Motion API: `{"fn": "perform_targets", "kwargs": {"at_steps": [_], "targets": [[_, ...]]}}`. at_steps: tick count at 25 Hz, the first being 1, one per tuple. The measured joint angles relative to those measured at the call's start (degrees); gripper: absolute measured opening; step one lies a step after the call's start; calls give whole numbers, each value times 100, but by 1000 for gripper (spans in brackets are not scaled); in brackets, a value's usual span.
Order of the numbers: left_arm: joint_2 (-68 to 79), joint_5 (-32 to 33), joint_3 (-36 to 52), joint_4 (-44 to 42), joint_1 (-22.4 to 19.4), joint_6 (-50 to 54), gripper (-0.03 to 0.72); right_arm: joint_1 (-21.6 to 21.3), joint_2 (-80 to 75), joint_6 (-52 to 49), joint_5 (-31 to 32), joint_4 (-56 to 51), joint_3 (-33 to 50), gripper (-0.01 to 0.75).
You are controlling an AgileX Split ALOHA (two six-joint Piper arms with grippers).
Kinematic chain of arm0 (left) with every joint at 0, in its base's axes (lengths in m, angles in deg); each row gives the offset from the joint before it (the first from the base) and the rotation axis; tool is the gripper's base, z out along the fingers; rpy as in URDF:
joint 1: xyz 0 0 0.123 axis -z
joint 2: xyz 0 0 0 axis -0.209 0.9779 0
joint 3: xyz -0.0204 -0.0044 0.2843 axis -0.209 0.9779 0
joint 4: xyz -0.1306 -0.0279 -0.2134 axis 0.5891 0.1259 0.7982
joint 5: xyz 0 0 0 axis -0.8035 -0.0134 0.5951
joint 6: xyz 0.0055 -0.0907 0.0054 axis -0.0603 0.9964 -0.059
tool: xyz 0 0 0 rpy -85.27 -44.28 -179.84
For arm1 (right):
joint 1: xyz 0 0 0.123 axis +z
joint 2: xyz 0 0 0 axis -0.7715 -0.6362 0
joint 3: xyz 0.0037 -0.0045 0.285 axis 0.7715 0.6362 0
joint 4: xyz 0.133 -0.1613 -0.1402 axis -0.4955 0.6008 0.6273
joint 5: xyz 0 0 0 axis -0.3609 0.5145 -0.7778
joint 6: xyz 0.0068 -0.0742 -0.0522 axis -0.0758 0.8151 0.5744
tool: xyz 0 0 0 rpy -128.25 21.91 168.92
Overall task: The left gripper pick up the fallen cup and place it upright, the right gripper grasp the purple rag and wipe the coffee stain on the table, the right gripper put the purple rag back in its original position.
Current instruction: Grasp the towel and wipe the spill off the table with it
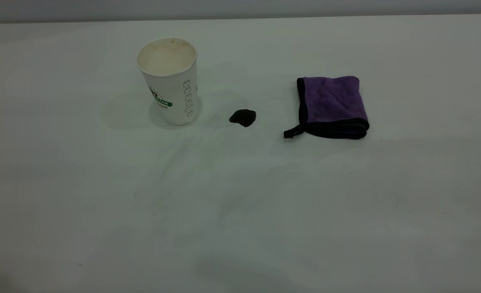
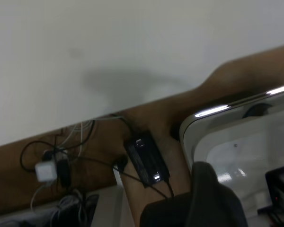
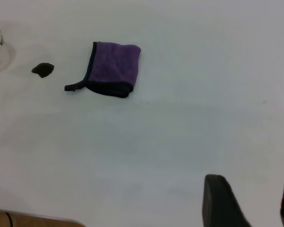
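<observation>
open table (image 1: 240,211) all around cup (image 1: 171,81), stain (image 1: 243,117), rag (image 1: 332,106)

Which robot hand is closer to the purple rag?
The right one. The right gripper hangs over the table with the purple rag in its camera's view, well short of it. The left gripper is off past the table's edge, over cables; its camera shows no rag.

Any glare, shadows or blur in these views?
Exterior: soft, even light, faint shadow beside the cup, none harsh near the rag. Left wrist: bright glare streak on a glossy white rim, blurred overall. Right wrist: table evenly lit.
</observation>
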Motion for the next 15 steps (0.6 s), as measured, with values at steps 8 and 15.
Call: {"fn": "perform_targets", "kwargs": {"at_steps": [8,15], "targets": [[-1415,-245,745,0,0,17,496,0,0,0,0,0,0,346],[-2288,-239,745,0,0,17,496,0,0,0,0,0,0,346]]}}
